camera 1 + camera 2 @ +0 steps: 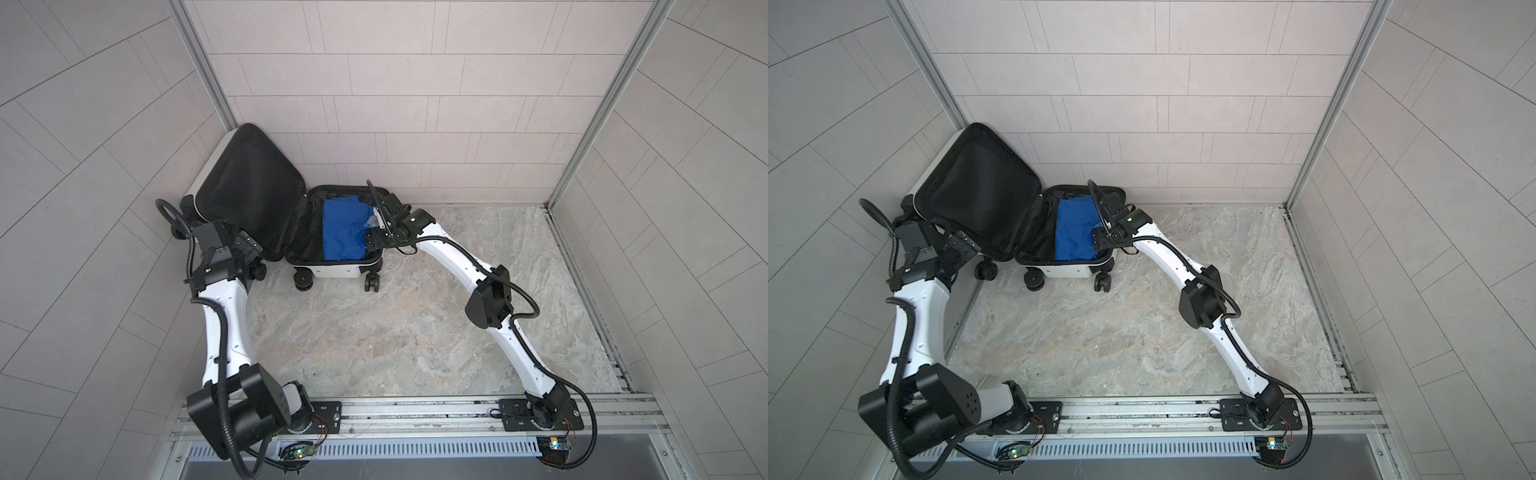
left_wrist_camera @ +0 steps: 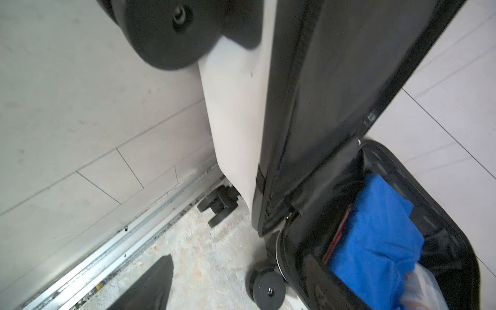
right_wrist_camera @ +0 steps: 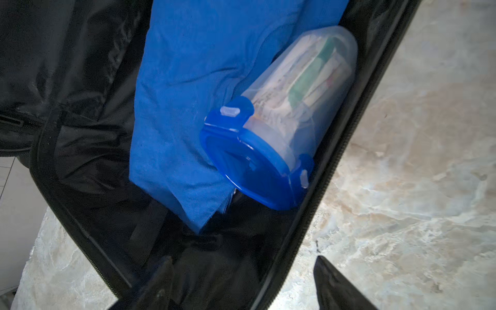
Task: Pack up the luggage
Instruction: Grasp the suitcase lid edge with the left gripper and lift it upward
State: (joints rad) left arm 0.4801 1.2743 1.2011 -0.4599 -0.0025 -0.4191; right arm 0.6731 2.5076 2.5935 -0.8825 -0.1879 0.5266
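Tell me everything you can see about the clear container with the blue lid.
The clear container is a see-through plastic cylinder with a snap-on blue lid, held by two latches with whitish tabs. White and green packets or papers show through its wall. It lies on its side in the lower half of the open luggage, between the folded blue cloth and the black-lined side wall, resting against the cloth. Nothing grips it.

Luggage [image 1: 332, 272]: small white hard shell, black lining, black spinner wheels [image 1: 304, 280]. It is open, at the far left corner of the surface [image 1: 415, 311]. The base half lies flat. The lid [image 1: 249, 195] is raised and tilted back toward the corner. Blue cloth [image 1: 343, 232] lies in the base half.
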